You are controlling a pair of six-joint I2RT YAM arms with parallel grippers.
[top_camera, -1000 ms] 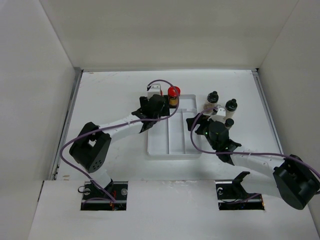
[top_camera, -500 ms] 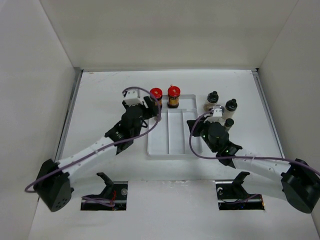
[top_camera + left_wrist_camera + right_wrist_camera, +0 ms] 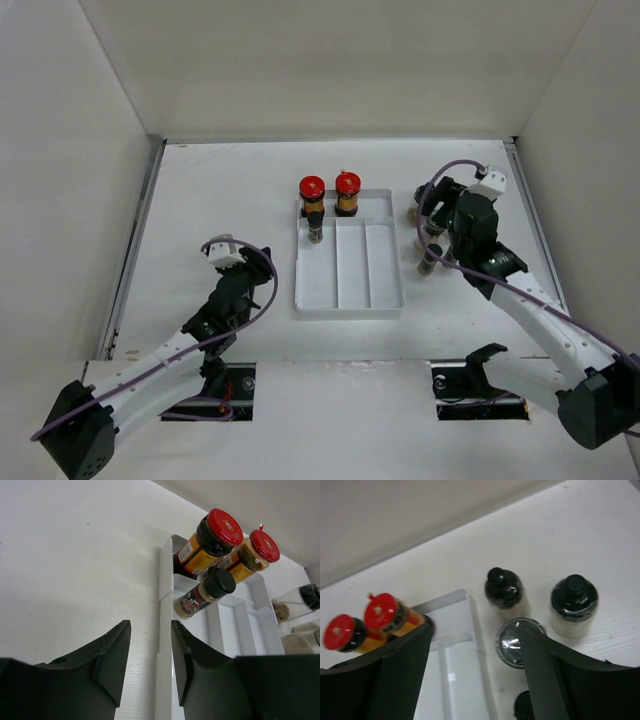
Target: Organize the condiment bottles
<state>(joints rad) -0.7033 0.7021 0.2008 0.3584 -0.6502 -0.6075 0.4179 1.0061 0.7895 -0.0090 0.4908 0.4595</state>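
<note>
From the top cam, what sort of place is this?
Probably a robot test enclosure, not a kitchen: bare white walls box in a white table holding red-capped bottles, black-capped shakers and a three-channel tray.

A lab test booth (bare white walls boxing a robot table).

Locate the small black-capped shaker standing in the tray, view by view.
Top external: shaker in the tray's left channel, just nearer than the red-capped bottles.
Left wrist: right of centre, below the red-capped bottles.
Right wrist: not visible.
Shared landmark: the red-capped bottles, seen in all three.
</note>
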